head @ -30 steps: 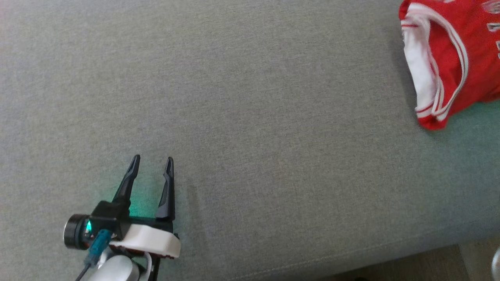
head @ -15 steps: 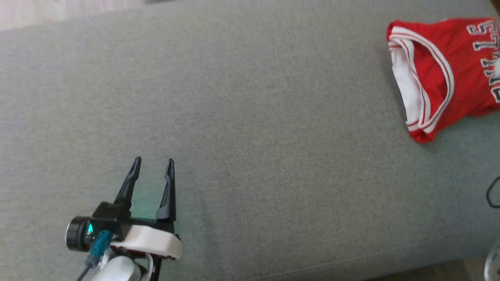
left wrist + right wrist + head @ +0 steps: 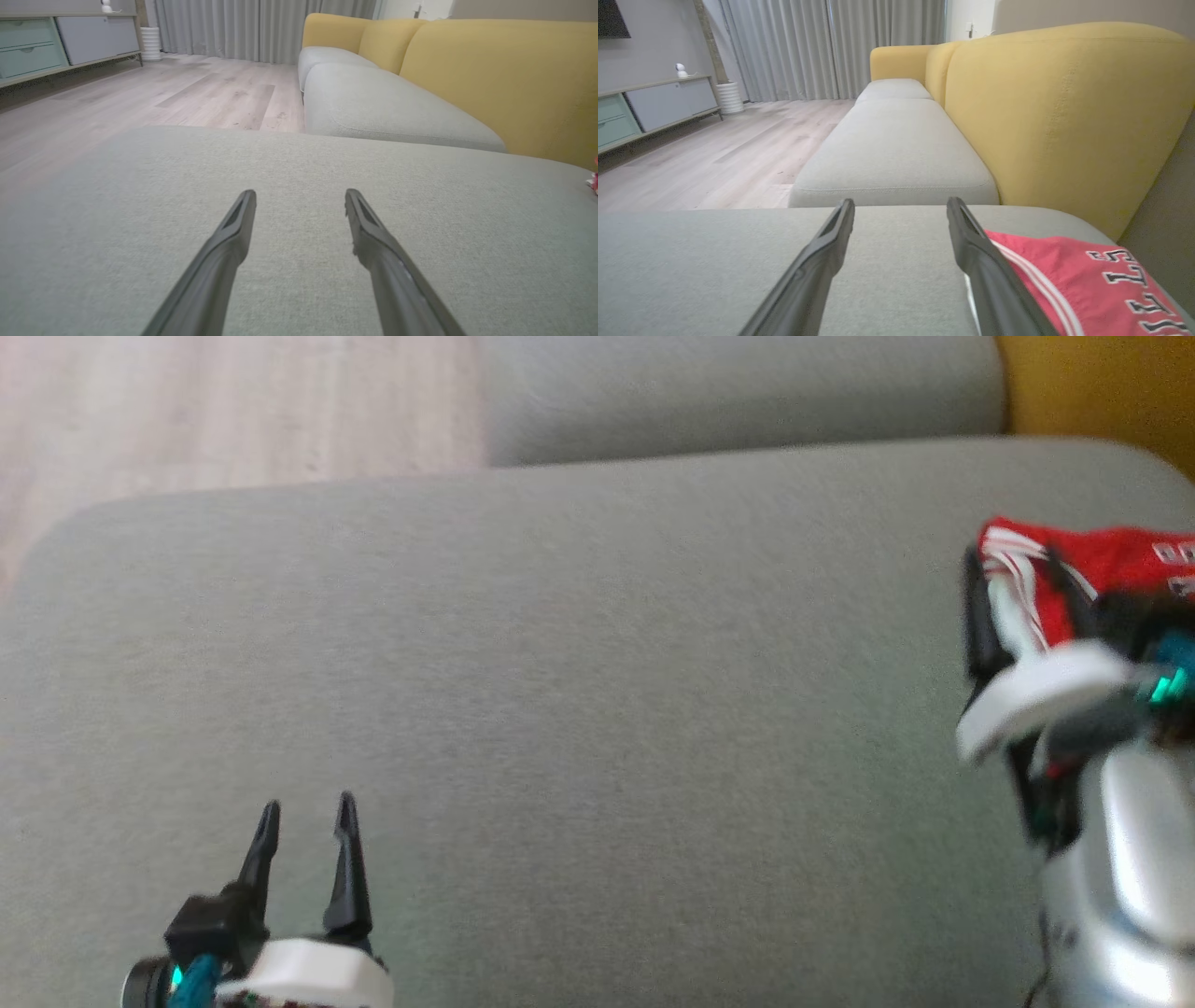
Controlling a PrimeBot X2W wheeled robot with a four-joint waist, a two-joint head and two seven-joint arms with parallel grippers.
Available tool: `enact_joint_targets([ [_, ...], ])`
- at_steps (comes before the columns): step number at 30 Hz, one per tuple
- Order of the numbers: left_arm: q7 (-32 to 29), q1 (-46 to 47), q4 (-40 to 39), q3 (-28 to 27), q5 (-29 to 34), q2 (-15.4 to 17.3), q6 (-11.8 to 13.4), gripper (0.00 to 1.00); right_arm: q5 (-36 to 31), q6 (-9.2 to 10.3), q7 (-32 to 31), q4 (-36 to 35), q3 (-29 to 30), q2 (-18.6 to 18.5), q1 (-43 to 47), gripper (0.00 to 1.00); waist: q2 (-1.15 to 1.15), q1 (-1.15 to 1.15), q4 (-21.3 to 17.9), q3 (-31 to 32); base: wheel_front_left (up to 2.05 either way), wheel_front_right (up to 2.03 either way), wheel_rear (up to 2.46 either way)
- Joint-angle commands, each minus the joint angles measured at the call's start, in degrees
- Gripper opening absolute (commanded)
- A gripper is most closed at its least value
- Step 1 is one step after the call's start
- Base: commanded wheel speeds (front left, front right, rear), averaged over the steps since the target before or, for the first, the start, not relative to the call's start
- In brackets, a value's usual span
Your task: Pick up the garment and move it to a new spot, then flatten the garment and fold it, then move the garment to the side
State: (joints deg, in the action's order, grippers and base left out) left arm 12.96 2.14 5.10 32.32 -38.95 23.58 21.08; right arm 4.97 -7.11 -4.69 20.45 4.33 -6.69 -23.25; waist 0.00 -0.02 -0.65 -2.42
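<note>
One red garment (image 3: 1069,280) lying low on the right part of the near grey seat cushion (image 3: 579,691), lettering up, close to the yellow backrest (image 3: 1064,116); folded or merely laid there, cannot tell, head view blurred at that spot. Right gripper (image 3: 899,201) just beside the garment's white-striped edge, jaws wide, nothing between them; one finger over or touching that edge, unclear which. Left gripper (image 3: 308,803) well apart over bare cushion, jaws wide too, holding nothing.

Fits two stages: reaching in to lift the garment for its move, or backing off one already folded and set aside; not settled here. Either way, as a judgement: keep fingertips level and slow near the hem; avoid snagging the striped trim or dragging loose fabric across the cushion; keep the left arm clear.

Count: one garment; two grippers, two dark fingers each; three grey seat cushions in a row; one backrest; one wood floor (image 3: 140,102).
</note>
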Motion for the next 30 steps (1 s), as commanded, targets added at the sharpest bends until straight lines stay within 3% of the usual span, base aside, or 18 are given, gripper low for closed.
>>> enact_joint_targets([
  [1, 0.9, 1.4, -1.6, -3.0, -0.6, 1.1, 0.4, 1.00, 0.0, -0.37, 1.2, -3.2, -1.6, 0.9, 0.8, 1.00, 0.00, 0.02, 2.8, 2.8, 0.00, 0.00, 0.00],
  [7, 1.1, -1.4, -1.5, -2.9, -1.0, 1.2, 0.3, 1.00, -0.2, -0.37, 5.3, -9.3, -1.9, 3.6, 13.0, 1.00, 0.00, 0.02, 5.5, 4.4, 0.00, 0.00, 0.00],
  [16, 1.1, -5.1, -1.5, -1.8, -2.1, -0.1, 0.3, 1.00, 3.8, -0.37, 9.0, -18.2, -5.6, 3.8, 29.3, 1.00, 0.00, 0.02, 7.2, 6.6, 0.00, 0.00, 0.00],
  [30, 0.8, -5.9, 0.1, -1.2, -3.1, -0.6, -0.8, 1.00, 4.6, -0.37, 9.5, -20.2, -4.3, 3.8, 34.5, 1.00, 0.00, 0.02, 7.2, 7.4, 0.00, 0.00, 0.00],
])
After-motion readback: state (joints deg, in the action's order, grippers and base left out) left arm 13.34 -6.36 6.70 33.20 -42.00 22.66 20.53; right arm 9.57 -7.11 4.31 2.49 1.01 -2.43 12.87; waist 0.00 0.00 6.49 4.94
